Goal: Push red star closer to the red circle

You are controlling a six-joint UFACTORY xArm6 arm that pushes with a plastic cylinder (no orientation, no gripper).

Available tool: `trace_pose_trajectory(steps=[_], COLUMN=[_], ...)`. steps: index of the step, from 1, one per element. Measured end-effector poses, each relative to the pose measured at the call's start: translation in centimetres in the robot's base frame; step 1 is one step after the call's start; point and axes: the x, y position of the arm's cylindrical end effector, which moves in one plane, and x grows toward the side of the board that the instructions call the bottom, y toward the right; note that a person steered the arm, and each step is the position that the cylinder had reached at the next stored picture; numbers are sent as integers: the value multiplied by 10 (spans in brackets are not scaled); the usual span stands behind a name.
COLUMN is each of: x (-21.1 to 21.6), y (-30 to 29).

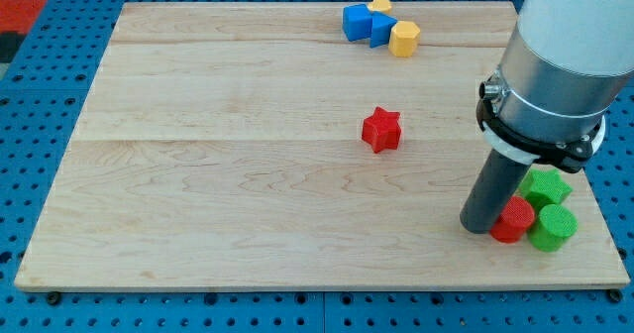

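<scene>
The red star (380, 130) lies right of the board's middle. The red circle (514, 220) lies near the bottom right corner, partly hidden by my rod. My tip (482, 225) rests on the board touching the red circle's left side, well to the lower right of the red star.
A green star (546, 186) and a green circle (553, 228) sit right of the red circle. At the view's top, two blue blocks (365, 24), a yellow block (404, 38) and a small yellow piece (380, 3) cluster together. The wooden board (218, 174) ends close to the right of the green blocks.
</scene>
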Motion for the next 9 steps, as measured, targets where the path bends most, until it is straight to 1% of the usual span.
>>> trace_pose_trajectory(steps=[1, 2, 3, 4, 5, 6, 8, 9], x=[-4, -47, -103, -151, -160, -142, -125, -104], y=[-38, -88, -124, -141, -123, -91, -81, -64])
